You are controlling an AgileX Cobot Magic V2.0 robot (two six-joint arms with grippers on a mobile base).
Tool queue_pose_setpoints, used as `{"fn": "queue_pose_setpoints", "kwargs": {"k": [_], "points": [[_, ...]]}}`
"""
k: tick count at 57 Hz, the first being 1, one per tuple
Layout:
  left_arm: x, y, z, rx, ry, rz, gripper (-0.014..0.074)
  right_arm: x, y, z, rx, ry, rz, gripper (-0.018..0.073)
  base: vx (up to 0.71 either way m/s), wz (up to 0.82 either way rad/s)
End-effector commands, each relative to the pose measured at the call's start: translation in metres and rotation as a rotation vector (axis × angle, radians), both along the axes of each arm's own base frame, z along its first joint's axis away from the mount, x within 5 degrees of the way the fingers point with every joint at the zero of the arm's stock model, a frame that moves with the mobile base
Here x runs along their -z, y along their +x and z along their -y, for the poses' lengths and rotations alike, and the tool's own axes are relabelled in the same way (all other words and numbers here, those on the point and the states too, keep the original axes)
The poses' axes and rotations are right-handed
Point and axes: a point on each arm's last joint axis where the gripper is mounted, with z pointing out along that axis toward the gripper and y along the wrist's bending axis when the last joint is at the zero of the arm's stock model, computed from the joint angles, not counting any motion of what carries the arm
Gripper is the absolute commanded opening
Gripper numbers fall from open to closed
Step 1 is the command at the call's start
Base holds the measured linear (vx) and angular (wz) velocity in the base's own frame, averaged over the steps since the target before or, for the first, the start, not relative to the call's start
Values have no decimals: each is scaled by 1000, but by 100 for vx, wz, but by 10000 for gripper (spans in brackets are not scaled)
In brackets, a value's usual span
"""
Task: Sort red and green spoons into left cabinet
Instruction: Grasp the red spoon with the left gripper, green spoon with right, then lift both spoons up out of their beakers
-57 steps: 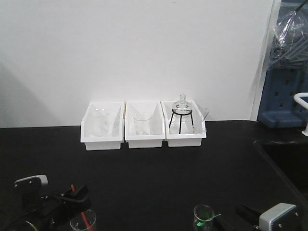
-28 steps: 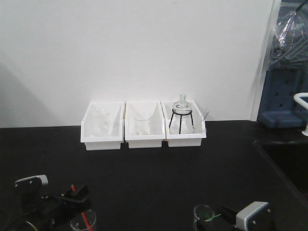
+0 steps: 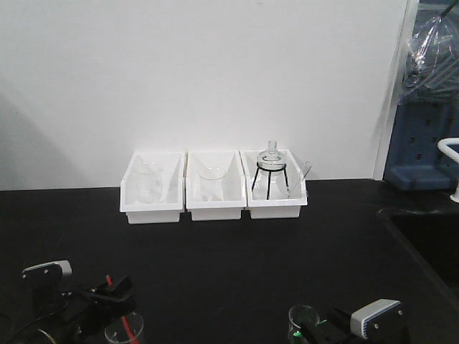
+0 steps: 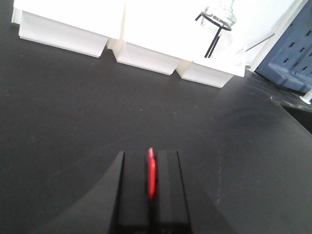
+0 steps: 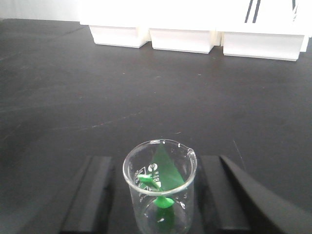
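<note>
The red spoon [image 4: 151, 173] is pinched edge-on between the black jaws of my left gripper [image 4: 150, 163], which is shut on it. In the front view that gripper [image 3: 111, 290] sits at the bottom left, above a small glass beaker [image 3: 123, 330] that shows a red streak inside. The green spoon [image 5: 158, 187] stands in another glass beaker [image 5: 160, 183]. My right gripper [image 5: 158, 163] is open, one finger on each side of that beaker with a gap on both sides. In the front view it [image 3: 315, 332] is at the bottom right. The left cabinet is out of view.
Three white bins [image 3: 214, 185] line the back wall: two hold clear beakers, and the right one [image 3: 276, 188] holds a flask on a black wire stand. A sink basin [image 3: 423, 236] is sunk into the black counter at right, below a blue rack [image 3: 423, 147].
My right gripper has moved left up to the beaker with the green spoon and now straddles it, partly hiding the handle that stuck out. The left arm has barely moved.
</note>
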Motion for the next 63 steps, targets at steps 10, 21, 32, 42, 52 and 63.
{"fn": "queue_pose_setpoints", "kwargs": {"k": [10, 21, 32, 42, 52, 63], "points": [[-28, 4, 3, 6, -49, 134, -6, -24, 5, -1, -7, 61, 150, 234, 0, 0], [-25, 4, 2, 2, -37, 109, -6, -26, 5, -2, -9, 72, 167, 159, 0, 0], [-26, 4, 3, 4, -34, 116, -6, -28, 5, -2, -13, 93, 189, 100, 0, 0], [-34, 3, 3, 18, 14, 193, -6, -32, 3, -4, -44, 102, 190, 47, 0, 0], [-48, 1, 2, 21, 60, 242, -6, -49, 1, -3, -40, 68, 201, 20, 0, 0], [-72, -5, 0, 10, 41, 309, -6, -73, -5, 0, -13, 47, 181, 20, 0, 0]]}}
